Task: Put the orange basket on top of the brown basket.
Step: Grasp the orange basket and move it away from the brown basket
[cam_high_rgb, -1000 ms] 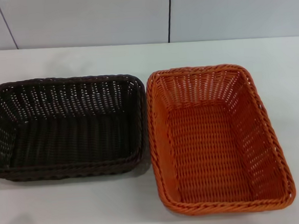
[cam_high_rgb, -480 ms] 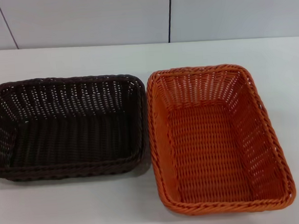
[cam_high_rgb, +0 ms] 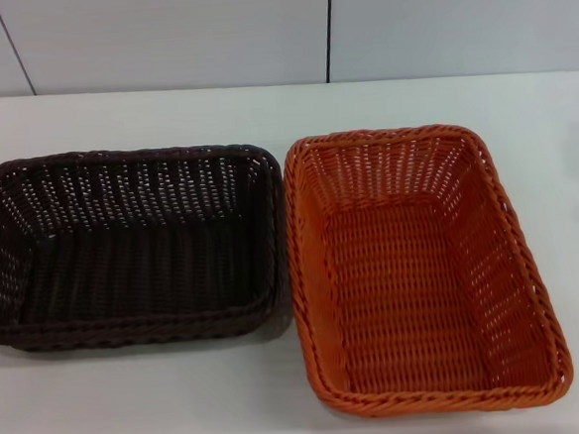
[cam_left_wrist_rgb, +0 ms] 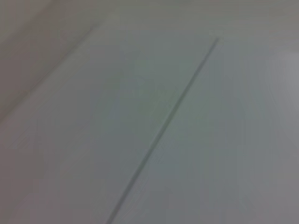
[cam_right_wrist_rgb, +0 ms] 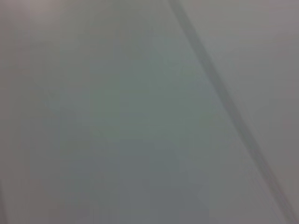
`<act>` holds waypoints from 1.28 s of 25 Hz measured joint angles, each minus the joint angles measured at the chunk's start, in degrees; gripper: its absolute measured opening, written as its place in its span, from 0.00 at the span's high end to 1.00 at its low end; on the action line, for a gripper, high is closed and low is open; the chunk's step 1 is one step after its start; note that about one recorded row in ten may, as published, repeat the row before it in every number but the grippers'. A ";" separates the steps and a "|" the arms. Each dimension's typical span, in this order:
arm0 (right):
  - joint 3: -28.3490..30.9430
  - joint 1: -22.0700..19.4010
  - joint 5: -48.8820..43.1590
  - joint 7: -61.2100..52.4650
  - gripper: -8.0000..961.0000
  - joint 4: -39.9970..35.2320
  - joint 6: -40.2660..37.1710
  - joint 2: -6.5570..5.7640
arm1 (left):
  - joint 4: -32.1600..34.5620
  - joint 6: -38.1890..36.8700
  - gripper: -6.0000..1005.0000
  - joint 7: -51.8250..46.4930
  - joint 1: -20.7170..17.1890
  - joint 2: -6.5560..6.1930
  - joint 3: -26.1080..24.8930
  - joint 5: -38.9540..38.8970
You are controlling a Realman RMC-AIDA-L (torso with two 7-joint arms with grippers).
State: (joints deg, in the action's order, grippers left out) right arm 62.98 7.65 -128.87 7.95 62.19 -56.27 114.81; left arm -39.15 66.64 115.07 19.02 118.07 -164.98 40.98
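The orange basket [cam_high_rgb: 422,267] sits at frame right, rim touching the brown basket [cam_high_rgb: 127,243] at left, unstacked. Neither gripper shows, but both are at least partly open.

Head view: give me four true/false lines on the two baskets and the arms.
1. The orange basket sits on top of the brown basket. False: they stand side by side on the table.
2. The brown basket is on the robot's left. True.
3. Both baskets are empty. True.
4. A gripper holds the orange basket's rim. False: no gripper shows in any view.
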 joint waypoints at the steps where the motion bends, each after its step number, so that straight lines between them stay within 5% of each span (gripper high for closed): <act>1: 1.24 -0.97 -3.47 -0.12 0.45 4.31 5.60 -0.39 | 1.85 0.40 0.29 1.84 -1.39 -0.03 -0.01 -1.61; 9: 4.00 -4.91 -10.37 -0.22 0.45 22.99 28.93 -1.14 | 5.78 2.32 0.29 2.05 -6.19 -0.10 -0.11 -6.70; 20: 2.97 -8.27 -13.29 -0.51 0.44 40.70 47.93 -5.99 | 7.18 5.25 0.29 1.75 -9.58 -0.18 0.28 -7.35; 27: 5.25 -0.89 -12.12 0.94 0.39 42.63 63.44 -6.65 | 7.71 7.20 0.29 0.95 -11.22 -0.20 2.21 -6.97; 29: 6.77 5.18 -6.45 6.00 0.38 41.68 71.53 -7.21 | 8.39 7.23 0.29 0.95 -11.41 -0.19 2.39 -6.99; 32: 9.24 7.90 0.74 12.35 0.38 41.04 76.96 -7.15 | 10.55 7.31 0.29 1.28 -11.97 -0.08 2.45 -6.98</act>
State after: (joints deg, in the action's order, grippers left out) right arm 72.22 15.54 -128.13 20.30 103.22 20.69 107.66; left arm -28.60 73.94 116.35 7.04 117.98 -162.52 34.00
